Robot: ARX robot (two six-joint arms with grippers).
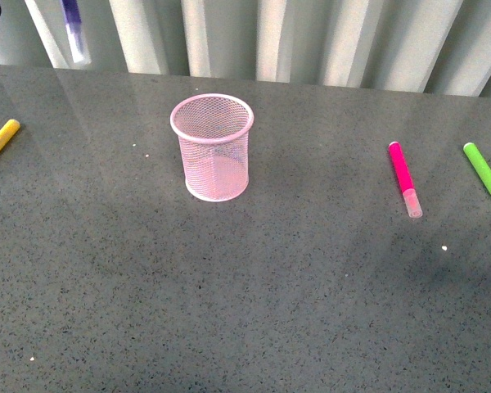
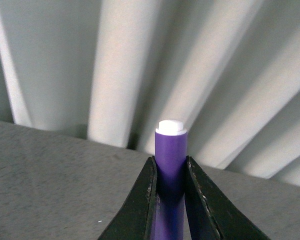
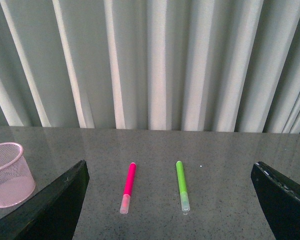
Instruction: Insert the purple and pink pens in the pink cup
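The purple pen (image 2: 170,155), lower end hidden, is clamped between the left fingers (image 2: 137,210). The right fingers (image 3: 55,210) are spread wide, empty. The magenta pen (image 1: 403,172) is laid on the tabletop (image 1: 270,295) right of the pink mesh cup (image 1: 213,151).

Open table (image 1: 245,311) across lower frame; pink cup (image 1: 212,147) upper centre; pink pen (image 1: 404,178), green pen (image 1: 484,176) right; yellow pen (image 1: 0,141) left.

Clamps the purple pen (image 2: 170,150) between the dark fingers (image 2: 140,200) of the left gripper (image 2: 170,161), pen's white end poking out past the tips. Holds the fingers (image 3: 55,205) of the right gripper (image 3: 170,167) spread wide above the desk (image 3: 230,200), nothing between them.
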